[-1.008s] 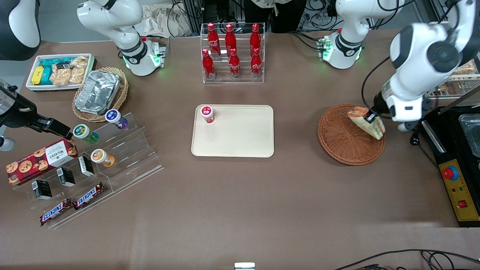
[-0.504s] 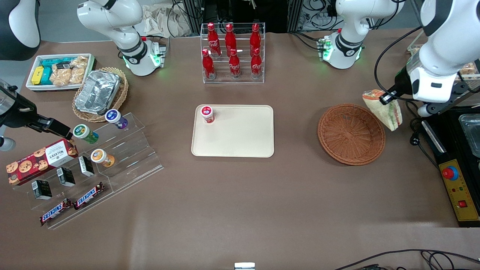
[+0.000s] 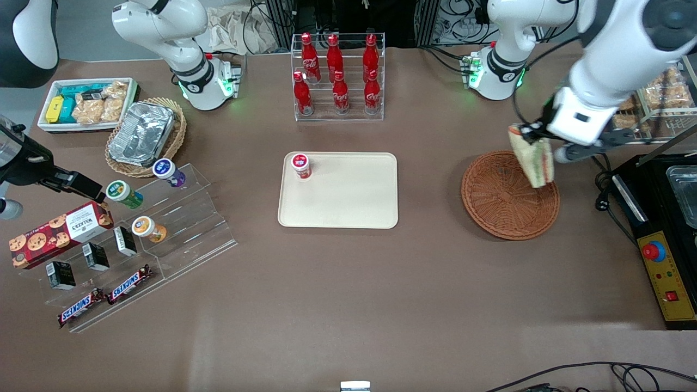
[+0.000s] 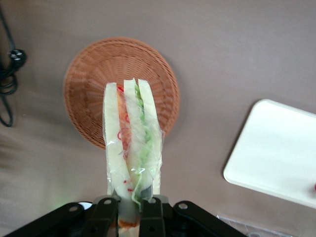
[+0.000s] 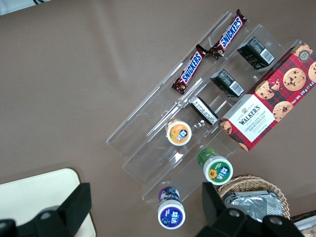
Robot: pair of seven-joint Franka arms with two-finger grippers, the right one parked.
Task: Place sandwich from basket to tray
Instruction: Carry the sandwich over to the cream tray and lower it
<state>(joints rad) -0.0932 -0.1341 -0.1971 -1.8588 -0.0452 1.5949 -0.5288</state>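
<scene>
My left gripper [image 3: 527, 134] is shut on the sandwich [image 3: 533, 159], a wrapped wedge of pale bread with red, orange and green filling, and holds it in the air above the rim of the reddish-brown wicker basket [image 3: 503, 204]. In the left wrist view the sandwich [image 4: 132, 140] hangs from my gripper [image 4: 132, 210] over the empty basket [image 4: 84, 94]. The cream-beige tray [image 3: 348, 196] lies at the table's middle, toward the parked arm's end from the basket, and shows in the wrist view [image 4: 276, 155].
A small red-lidded cup [image 3: 300, 165] stands on the tray's corner. A clear rack of red bottles [image 3: 337, 76] stands farther from the front camera. A black machine with a yellow control box [image 3: 667, 275] is at the working arm's end. A stepped acrylic stand [image 3: 136, 239] holds snacks.
My gripper lifted the sandwich out of the basket, swung out past its rim toward the working arm's end, then came back over the rim, higher than before.
</scene>
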